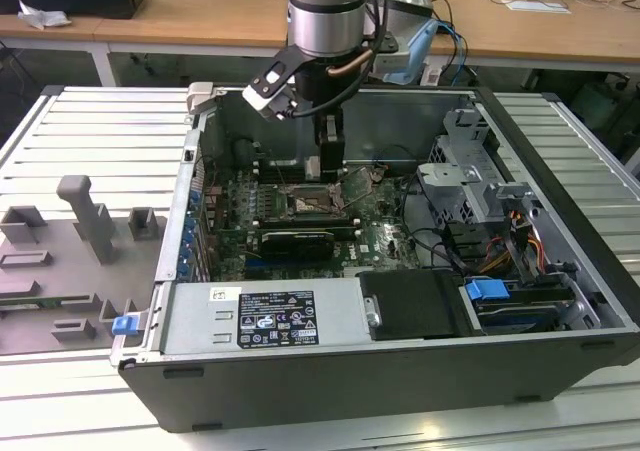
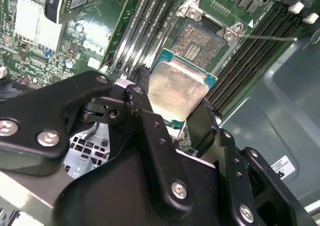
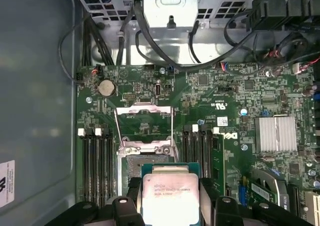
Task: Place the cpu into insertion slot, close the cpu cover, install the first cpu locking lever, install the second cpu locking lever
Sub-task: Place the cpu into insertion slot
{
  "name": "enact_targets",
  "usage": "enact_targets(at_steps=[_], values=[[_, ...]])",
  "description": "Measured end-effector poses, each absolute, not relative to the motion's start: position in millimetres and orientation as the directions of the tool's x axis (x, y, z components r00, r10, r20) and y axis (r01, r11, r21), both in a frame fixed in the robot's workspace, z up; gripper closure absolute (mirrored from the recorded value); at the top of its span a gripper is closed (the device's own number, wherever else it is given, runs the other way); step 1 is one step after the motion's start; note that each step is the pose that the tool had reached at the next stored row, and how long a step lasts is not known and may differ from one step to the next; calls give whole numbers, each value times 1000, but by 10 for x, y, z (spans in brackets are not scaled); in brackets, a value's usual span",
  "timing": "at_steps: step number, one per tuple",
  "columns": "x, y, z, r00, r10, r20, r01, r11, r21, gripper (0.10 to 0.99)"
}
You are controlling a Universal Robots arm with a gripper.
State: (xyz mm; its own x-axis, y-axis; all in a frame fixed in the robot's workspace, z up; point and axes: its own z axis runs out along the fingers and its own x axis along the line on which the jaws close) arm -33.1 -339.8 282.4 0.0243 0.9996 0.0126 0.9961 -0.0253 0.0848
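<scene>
The cpu (image 3: 170,198) was held with its metal top facing up, clamped by its edges between the fingers of the gripper (image 2: 175,103), so that its underside was left free for seating. It was kept above the board, just beside the insertion slot (image 2: 199,39) and not yet in it. The cpu cover (image 3: 145,117) was stood open, leaving the slot bare. In the exterior view the gripper was seen at about twelve o'clock of the slot, the drive cage (image 1: 470,171) at three o'clock.

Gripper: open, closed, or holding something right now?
Gripper: shut on the cpu, which it holds between its fingers near the open socket, not yet seated.
</scene>
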Motion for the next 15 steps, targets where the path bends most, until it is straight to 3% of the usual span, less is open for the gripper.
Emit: enact_targets(at_steps=[15], values=[[-362,-3344,2522,-10,1000,18,996,9,85,545]])
